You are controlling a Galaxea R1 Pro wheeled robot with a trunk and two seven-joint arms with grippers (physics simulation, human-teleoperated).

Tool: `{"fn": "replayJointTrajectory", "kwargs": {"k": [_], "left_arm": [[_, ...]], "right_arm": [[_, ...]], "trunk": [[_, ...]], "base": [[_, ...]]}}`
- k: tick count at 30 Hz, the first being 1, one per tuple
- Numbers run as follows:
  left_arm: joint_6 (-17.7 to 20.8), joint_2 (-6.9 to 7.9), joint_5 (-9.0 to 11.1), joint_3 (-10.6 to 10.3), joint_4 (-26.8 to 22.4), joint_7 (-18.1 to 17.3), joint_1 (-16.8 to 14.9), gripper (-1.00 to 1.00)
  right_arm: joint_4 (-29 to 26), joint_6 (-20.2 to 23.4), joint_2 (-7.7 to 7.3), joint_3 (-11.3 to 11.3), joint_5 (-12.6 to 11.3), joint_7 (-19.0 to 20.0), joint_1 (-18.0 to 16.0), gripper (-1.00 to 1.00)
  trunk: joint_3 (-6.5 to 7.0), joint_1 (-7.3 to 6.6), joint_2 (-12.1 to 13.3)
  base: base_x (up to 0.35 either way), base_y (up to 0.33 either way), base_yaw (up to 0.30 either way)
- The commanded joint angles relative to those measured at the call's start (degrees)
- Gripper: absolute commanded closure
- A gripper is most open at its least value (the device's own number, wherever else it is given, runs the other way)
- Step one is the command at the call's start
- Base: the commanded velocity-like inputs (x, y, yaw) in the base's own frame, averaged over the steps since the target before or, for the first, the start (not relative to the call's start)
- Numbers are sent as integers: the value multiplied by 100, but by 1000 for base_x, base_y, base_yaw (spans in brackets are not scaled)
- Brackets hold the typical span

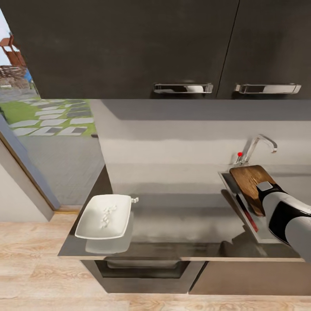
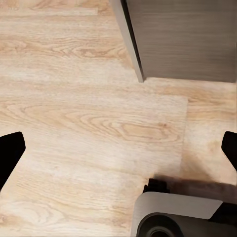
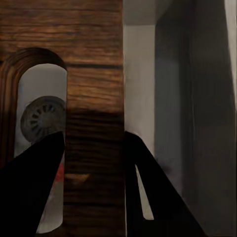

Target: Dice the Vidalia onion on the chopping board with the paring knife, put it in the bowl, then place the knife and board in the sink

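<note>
Two dark right fingers (image 3: pixel 47 182) pinched on the chopping board (image 3: pixel 94 98), one through the rounded slot hole, the other against the board's outer edge, with the wooden strip between them clamped tight. Right gripper (image 3: pixel 94 187) thus closed on one mid-brown board of streaked grain. Seen through the slot: one round ribbed drain (image 3: pixel 43 118) in the grey floor of the sink (image 3: pixel 143 89), plus a sliver of red low down, probably the paring knife's handle, too small to be sure. From the head camera: board (image 1: pixel 249 185) tilted over the sink (image 1: pixel 230 183), far end raised toward the single chrome curved tap (image 1: pixel 258 147) and its one red knob (image 1: pixel 239 153); a thin red-and-dark strip, the paring knife (image 1: pixel 247 211), lying in the basin alongside the board's lower edge. One white-and-black right forearm reaching in from the near right, wrist bent down onto the board. Well apart, near the left end of the smooth grey countertop (image 1: pixel 181 216), one glossy white square bowl (image 1: pixel 88 224) with rounded corners, holding a cluster of tiny white cubes, the diced onion (image 1: pixel 106 214); a few more cubes just outside its far right corner. Left gripper (image 2: pixel 118 153) spread wide, two black fingertips (image 2: pixel 10 153) at opposite edges of the wrist view, nothing between them, hanging over pale wood-grain floor (image 2: pixel 89 123) beside a dark cabinet corner (image 2: pixel 182 34). Two upper cabinet handles (image 1: pixel 183 88), chrome, overhead.
</note>
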Motion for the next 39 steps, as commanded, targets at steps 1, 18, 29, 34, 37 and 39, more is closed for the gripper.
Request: {"fn": "replayJointTrajectory", "kwargs": {"k": [1,18,29,34,37,39], "left_arm": [[-27,-6,15,-48,22,20,-9,-100],[-25,-7,18,-48,29,20,-8,-100],[-18,-10,19,-48,31,20,-10,-100],[-18,-14,19,-48,31,20,-10,-100],[-18,-15,17,-48,31,20,-9,-100],[-18,-15,18,-48,31,20,-9,-100]], "right_arm": [[-4,38,11,-21,68,-5,-6,100],[-13,38,-9,-27,68,4,303,100],[-22,34,-15,-27,68,4,315,100],[-28,34,-15,-27,68,4,316,100],[-35,36,-15,-27,68,4,316,100],[-42,38,-15,-27,68,4,316,100]], "trunk": [[-11,6,-12],[-11,6,-12],[-11,6,-12],[-11,6,-12],[-11,6,-12],[-11,6,-12]], "base": [[246,-5,0],[22,-3,0],[0,0,0],[0,0,0],[0,0,0],[0,0,0]]}}
